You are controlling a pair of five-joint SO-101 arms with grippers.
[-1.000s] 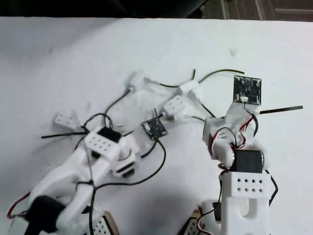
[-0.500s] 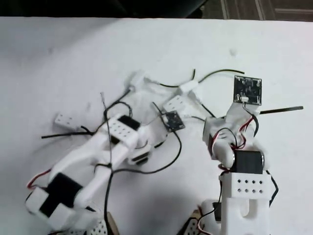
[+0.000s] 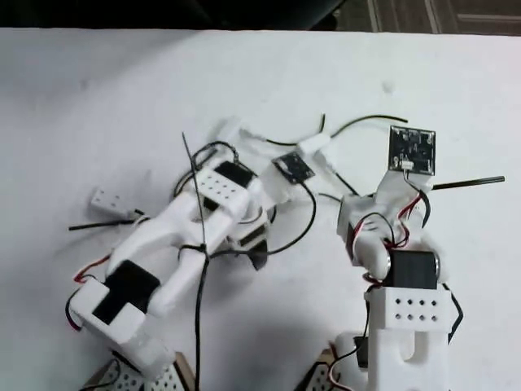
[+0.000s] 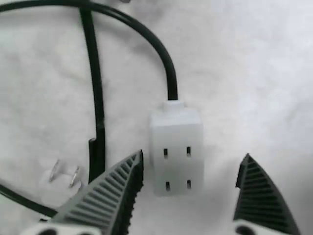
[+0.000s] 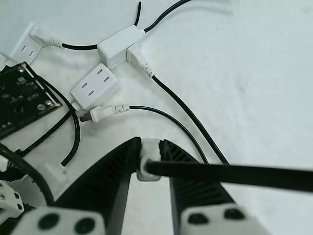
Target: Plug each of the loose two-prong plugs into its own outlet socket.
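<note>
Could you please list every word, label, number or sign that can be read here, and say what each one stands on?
No text can be read.
Outlet: plain white with slots, no print.
Circuit board: tiny marks, too small to read.
Plug in the right gripper: no print seen.

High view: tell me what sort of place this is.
Probably a robotics test bench, indoors. A left arm and a right arm with bare wiring stand at a white table strewn with outlet sockets and black cords.
</note>
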